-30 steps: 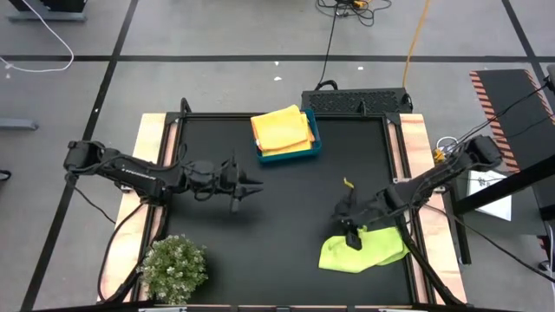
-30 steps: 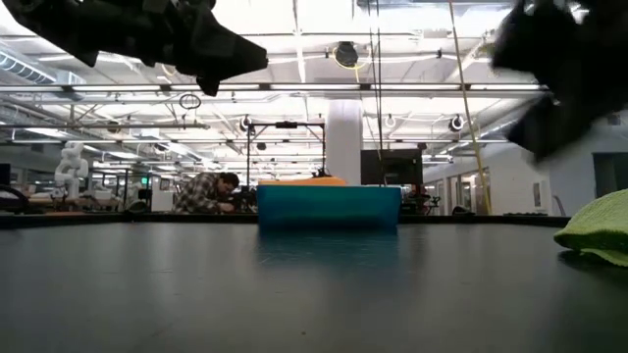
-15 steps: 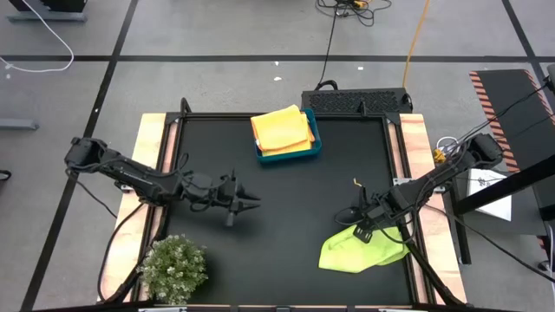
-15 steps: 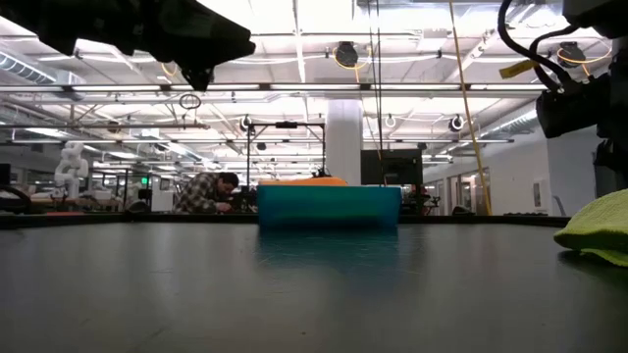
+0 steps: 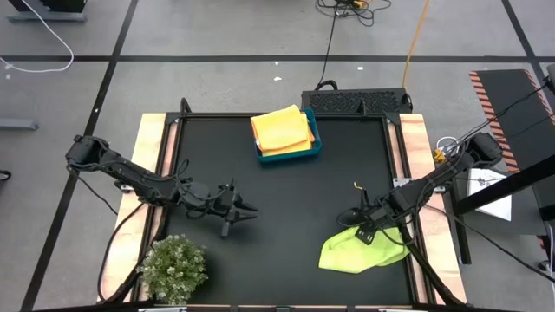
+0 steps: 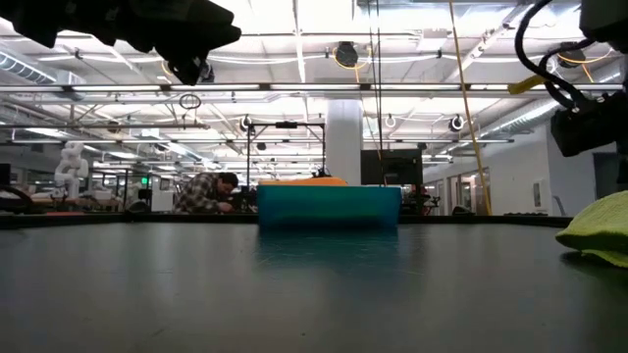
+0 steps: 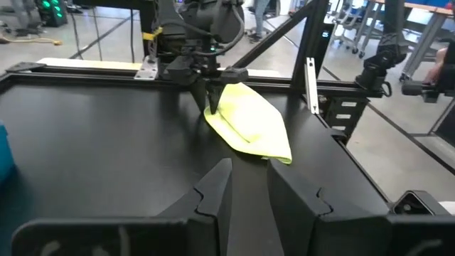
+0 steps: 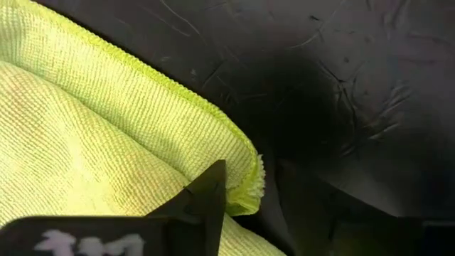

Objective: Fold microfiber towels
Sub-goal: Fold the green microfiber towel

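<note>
A lime green microfiber towel (image 5: 360, 251) lies bunched on the black table near its right front corner, also seen in the left wrist view (image 7: 250, 122) and at the right edge of the low view (image 6: 601, 227). My right gripper (image 5: 365, 229) points down over the towel's far corner (image 8: 250, 178), open, one finger on either side of that corner. My left gripper (image 5: 241, 211) hangs open over the table's left middle, well above the surface, with nothing between its fingers (image 7: 250, 186). Yellow and orange towels (image 5: 282, 128) lie folded in the blue bin (image 5: 316, 139). My right gripper comes at the lime towel's far corner (image 8: 254, 186) from above, pointing down. The hemmed corner lies in the gap between the two fingers. Whether a fingertip (image 8: 210, 190) touches the cloth, I cannot tell. The towel lies slack on the table.
The blue bin (image 6: 329, 206) stands at the table's far middle. A small bushy plant (image 5: 173, 267) sits at the near left corner. Bare black tabletop (image 5: 286, 217) stretches between the two grippers. A person shows in the room beyond the table.
My left gripper has swung toward the table's near edge, staying high above it. My right gripper has tipped from a slant to pointing down, rolled, and sunk toward the lime towel's far corner. The towel has kept its place.
</note>
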`<state>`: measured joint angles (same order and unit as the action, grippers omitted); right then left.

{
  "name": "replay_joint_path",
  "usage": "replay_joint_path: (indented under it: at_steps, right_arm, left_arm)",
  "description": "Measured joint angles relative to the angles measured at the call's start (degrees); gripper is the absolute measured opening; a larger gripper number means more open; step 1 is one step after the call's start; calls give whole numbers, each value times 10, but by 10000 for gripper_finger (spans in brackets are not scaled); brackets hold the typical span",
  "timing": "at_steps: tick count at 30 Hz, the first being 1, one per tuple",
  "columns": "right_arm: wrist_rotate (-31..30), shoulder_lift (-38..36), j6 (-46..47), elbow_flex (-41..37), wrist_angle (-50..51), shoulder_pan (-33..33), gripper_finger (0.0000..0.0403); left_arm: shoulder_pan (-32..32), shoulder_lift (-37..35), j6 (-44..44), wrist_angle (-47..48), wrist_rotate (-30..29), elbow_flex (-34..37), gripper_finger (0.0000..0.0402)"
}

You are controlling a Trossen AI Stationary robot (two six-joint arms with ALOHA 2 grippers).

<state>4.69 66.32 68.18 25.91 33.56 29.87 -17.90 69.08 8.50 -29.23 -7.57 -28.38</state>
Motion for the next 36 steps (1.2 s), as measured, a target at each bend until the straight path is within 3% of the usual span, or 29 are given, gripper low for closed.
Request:
replay_joint_path:
  at_steps: [8,18,21,26,31,36]
  right_arm:
    - [-40,-12,-52,20,16,6,8]
    - [-212,-22,-163,100,6,-40,1]
    - [-286,-22,-234,144,-1,-57,1]
    - [-383,-23,-396,212,-114,-74,1]
    - [-409,-23,-567,236,-265,-87,1]
    - [-409,-22,-616,236,-313,-105,0]
  left_arm:
    - [-7,0,5,3,-39,0,90]
    - [7,12,-24,-47,-60,0,90]
    - [20,25,-24,-81,-50,-1,90]
    - [45,55,1,-110,-37,-1,91]
    - [71,76,14,-110,-25,-27,111]
    - [69,78,-21,-77,-25,-81,147]
